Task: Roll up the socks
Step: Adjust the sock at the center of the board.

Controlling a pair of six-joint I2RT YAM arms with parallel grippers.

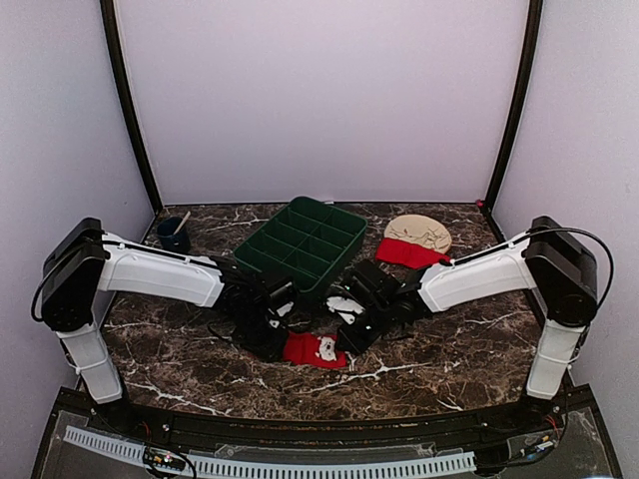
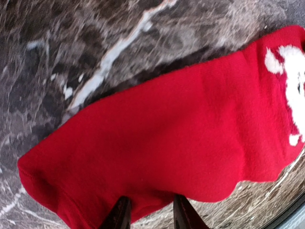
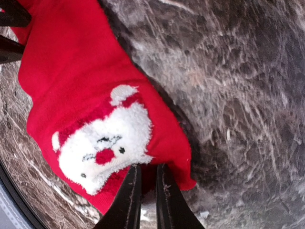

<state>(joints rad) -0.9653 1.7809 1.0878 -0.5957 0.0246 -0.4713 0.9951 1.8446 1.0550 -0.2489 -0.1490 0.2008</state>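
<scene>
Table (image 1: 419,369): the Santa-faced sock (image 1: 315,349) lies near the middle of its front edge, and the second sock (image 1: 409,254) lies toward the far right corner. Right gripper pinches one edge of the Santa-faced sock; left gripper's fingers stand apart at its other end. I should keep both grippers level and roll tightly.

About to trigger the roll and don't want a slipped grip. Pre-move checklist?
1. Right fingers pinch sock edge: ok.
2. Left fingers grip it: cannot tell; fabric lies between them, but the gap is wide.
3. Sock spread out, not bunched: ok.
4. Second sock paired with it: not ok; it lies apart, right of tray.
5. Tray clear of sock: ok.
</scene>
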